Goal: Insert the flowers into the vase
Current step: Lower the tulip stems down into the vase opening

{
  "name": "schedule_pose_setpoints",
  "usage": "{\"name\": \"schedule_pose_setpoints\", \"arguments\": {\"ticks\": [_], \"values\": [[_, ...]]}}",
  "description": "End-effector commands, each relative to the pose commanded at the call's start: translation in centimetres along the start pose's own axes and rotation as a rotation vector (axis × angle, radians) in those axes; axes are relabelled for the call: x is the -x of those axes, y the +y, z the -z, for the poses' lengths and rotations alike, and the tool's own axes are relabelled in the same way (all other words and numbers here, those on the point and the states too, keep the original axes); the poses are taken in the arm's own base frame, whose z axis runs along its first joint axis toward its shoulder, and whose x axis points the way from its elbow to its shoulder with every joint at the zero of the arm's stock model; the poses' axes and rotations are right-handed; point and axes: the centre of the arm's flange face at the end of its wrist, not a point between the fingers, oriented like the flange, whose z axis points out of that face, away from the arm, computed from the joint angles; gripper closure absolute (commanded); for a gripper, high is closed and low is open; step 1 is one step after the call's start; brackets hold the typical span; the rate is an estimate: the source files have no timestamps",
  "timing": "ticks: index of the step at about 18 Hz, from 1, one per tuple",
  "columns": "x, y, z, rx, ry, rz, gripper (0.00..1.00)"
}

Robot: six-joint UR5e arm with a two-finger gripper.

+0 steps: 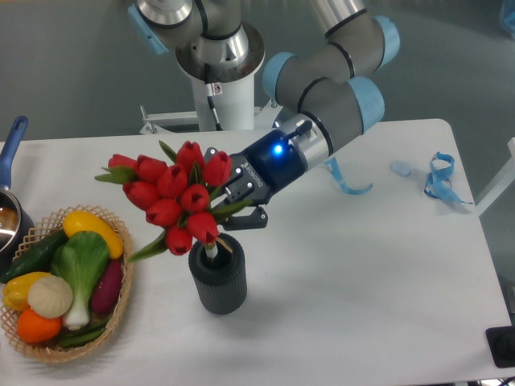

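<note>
Flowers [173, 193] pinched at stems by end effector [241, 207]; long axis tilted, buds up-left, stem tips inside mouth of vase [217, 274], directly below-left of end effector on tabletop [362, 273].

Matt ribbed vase [218, 277], glossy plastic-looking flowers [175, 193], woven wicker basket [119, 301]
</note>
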Motion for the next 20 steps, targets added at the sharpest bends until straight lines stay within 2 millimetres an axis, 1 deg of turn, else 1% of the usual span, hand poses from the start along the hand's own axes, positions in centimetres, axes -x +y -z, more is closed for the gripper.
{"name": "schedule_pose_setpoints", "arguments": {"ticks": [1, 6, 8, 11, 14, 15, 17, 18, 20], "values": [[0.4, 1.1, -0.1, 0.001, 0.001, 0.002, 0.78], [1.9, 4.6, -0.2, 0.002, 0.004, -0.004, 0.78], [1.9, 5.8, -0.1, 0.002, 0.003, -0.012, 0.78], [1.7, 7.0, 0.0, 0.003, 0.000, -0.006, 0.78], [1.6, 7.7, 0.2, 0.003, -0.002, -0.007, 0.76], [1.7, 8.0, 0.2, 0.003, -0.002, -0.004, 0.74], [2.0, 8.4, 0.5, 0.002, -0.008, -0.008, 0.65], [2.1, 8.4, 0.6, 0.001, -0.009, -0.017, 0.57], [2.1, 8.4, 0.6, 0.001, -0.009, -0.036, 0.34]]}}
